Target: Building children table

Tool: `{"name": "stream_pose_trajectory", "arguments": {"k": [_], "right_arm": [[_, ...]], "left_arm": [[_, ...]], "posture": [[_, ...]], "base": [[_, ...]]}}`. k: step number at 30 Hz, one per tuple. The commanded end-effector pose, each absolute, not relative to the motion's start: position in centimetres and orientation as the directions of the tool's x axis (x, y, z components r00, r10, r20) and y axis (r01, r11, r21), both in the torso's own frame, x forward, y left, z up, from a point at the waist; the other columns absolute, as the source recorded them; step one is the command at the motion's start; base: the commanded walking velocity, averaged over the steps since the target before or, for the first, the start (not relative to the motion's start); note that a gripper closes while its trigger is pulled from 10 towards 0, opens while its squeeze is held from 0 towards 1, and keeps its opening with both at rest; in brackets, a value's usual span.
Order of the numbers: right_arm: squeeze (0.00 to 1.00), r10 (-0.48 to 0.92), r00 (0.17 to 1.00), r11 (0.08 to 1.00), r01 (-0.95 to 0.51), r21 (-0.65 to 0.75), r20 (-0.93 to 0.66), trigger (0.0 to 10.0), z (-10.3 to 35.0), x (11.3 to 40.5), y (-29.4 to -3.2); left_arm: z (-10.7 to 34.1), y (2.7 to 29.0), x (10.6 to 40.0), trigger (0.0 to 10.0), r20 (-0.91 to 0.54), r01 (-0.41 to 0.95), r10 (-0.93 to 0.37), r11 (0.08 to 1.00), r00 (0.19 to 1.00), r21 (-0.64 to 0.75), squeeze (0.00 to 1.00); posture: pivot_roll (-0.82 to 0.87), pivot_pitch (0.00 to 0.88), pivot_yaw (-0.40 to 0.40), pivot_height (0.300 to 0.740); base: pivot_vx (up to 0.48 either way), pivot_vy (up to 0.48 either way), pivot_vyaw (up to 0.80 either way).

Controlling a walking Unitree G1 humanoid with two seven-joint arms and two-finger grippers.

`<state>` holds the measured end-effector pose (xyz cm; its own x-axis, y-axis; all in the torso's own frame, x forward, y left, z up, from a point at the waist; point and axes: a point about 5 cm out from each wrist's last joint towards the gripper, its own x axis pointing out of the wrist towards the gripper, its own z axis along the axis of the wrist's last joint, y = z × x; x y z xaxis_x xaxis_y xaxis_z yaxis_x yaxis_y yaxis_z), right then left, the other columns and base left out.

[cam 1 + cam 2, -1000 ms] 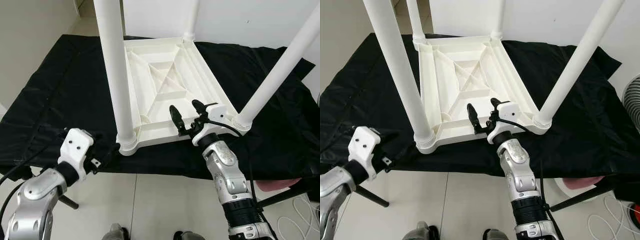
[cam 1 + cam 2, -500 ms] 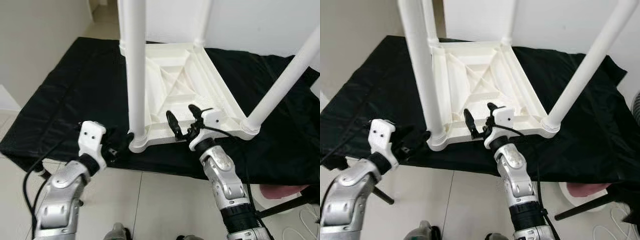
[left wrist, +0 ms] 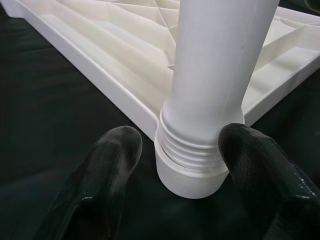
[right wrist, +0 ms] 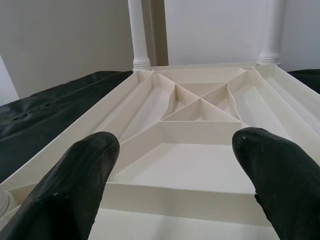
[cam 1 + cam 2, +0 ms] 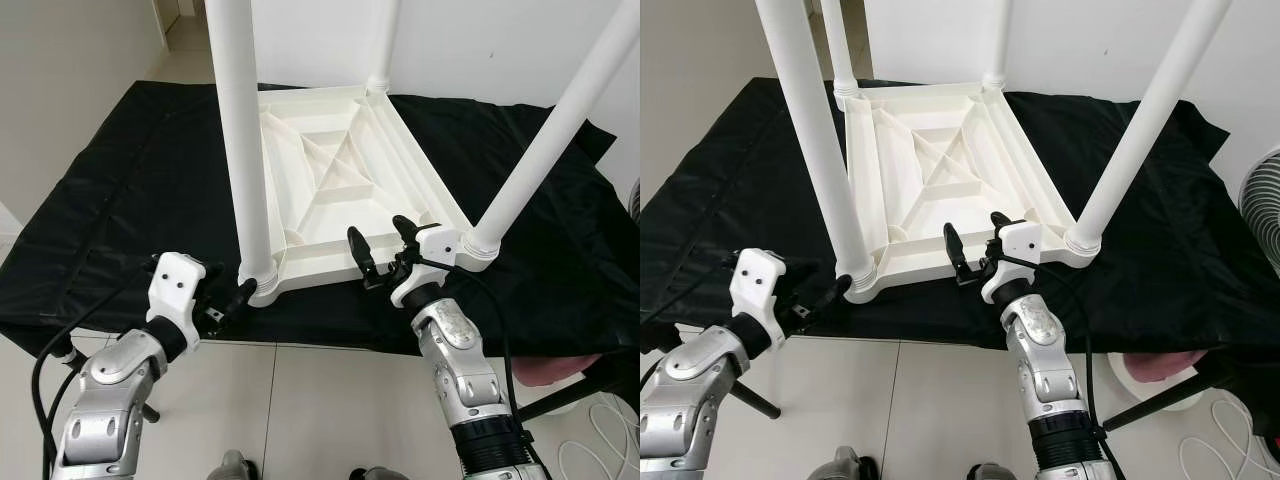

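Observation:
A white plastic children's table [image 5: 330,190] lies upside down on a black cloth, its legs pointing up. My left gripper [image 5: 228,303] is open at the table's near left corner. Its fingers [image 3: 107,165] flank the threaded base of the front-left leg [image 5: 245,150], with a small gap on the left side. My right gripper [image 5: 383,245] hovers open just above the near rim of the table [image 4: 200,192], between the two front legs, and holds nothing. The front-right leg [image 5: 545,140] stands in its corner socket. Two more legs [image 5: 995,40] rise at the far corners.
The black cloth [image 5: 120,220] covers a low platform, and its near edge runs just before my arms. Tiled floor [image 5: 300,400] lies below. A fan [image 5: 1262,200] and a pink object [image 5: 1160,365] sit at the right. A white wall [image 5: 480,40] stands behind.
The camera has shifted. My left gripper has moved slightly beside the front-left leg's base. The right gripper stays open over the near rim.

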<state>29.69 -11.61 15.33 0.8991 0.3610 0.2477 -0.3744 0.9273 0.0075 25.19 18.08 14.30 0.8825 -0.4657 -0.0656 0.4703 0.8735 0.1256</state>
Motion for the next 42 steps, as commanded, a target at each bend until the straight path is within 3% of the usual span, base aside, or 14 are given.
{"name": "stream_pose_trajectory", "arguments": {"k": [1, 14, 31, 34, 36, 38, 41, 42], "right_arm": [[0.00, 0.368, 0.896, 0.925, -0.380, 0.001, 0.248, 10.0, 15.3, 29.7, -11.4], [0.00, 0.377, 0.895, 0.922, -0.386, -0.010, 0.237, 10.0, 15.3, 29.7, -11.7], [0.00, 0.304, 0.929, 0.951, -0.310, -0.006, 0.209, 10.0, 14.6, 29.5, -12.3], [0.00, 0.277, 0.940, 0.959, -0.283, -0.003, 0.200, 10.0, 14.4, 29.4, -12.6], [0.00, 0.277, 0.940, 0.959, -0.283, -0.003, 0.200, 10.0, 14.4, 29.4, -12.6], [0.00, 0.236, 0.951, 0.970, -0.241, 0.001, 0.199, 10.0, 14.2, 29.1, -13.0], [0.00, 0.204, 0.959, 0.978, -0.209, 0.003, 0.196, 10.0, 14.1, 29.0, -13.4], [0.00, 0.132, 0.975, 0.991, -0.134, 0.003, 0.178, 10.0, 13.8, 28.9, -14.2]], "left_arm": [[14.4, 19.7, 25.4, 10.0, -0.074, 0.386, -0.378, 0.908, 0.923, 0.163, 0.00], [14.9, 21.9, 25.3, 10.0, -0.083, 0.311, -0.299, 0.915, 0.950, 0.257, 0.00], [16.5, 19.6, 28.2, 10.0, 0.094, 0.102, -0.125, 0.971, 0.988, 0.215, 0.00], [17.2, 17.4, 29.1, 10.0, 0.139, 0.106, -0.129, 0.981, 0.982, 0.165, 0.00], [17.2, 17.4, 29.1, 10.0, 0.139, 0.106, -0.129, 0.981, 0.982, 0.165, 0.00], [17.9, 14.0, 30.0, 10.0, 0.183, 0.180, -0.197, 0.978, 0.963, 0.109, 0.00], [18.3, 12.7, 30.3, 10.0, 0.202, 0.219, -0.232, 0.972, 0.951, 0.085, 0.00], [18.8, 11.3, 30.8, 10.0, 0.226, 0.265, -0.276, 0.961, 0.934, 0.076, 0.00]], "posture": [[-0.02, 0.071, 0.011, 0.740], [-0.02, 0.085, -0.009, 0.740], [-0.05, 0.094, -0.004, 0.740], [-0.05, 0.092, 0.000, 0.740], [-0.05, 0.092, 0.000, 0.740], [-0.07, 0.091, 0.008, 0.740], [-0.07, 0.091, 0.008, 0.740], [-0.08, 0.093, 0.010, 0.740]], "base": [[0.000, 0.000, 0.00], [0.000, 0.000, 0.00], [0.000, 0.000, 0.00], [0.000, 0.000, 0.00], [0.000, 0.000, 0.00], [0.000, 0.000, 0.00], [0.000, 0.000, 0.00], [0.000, 0.000, 0.00]]}}
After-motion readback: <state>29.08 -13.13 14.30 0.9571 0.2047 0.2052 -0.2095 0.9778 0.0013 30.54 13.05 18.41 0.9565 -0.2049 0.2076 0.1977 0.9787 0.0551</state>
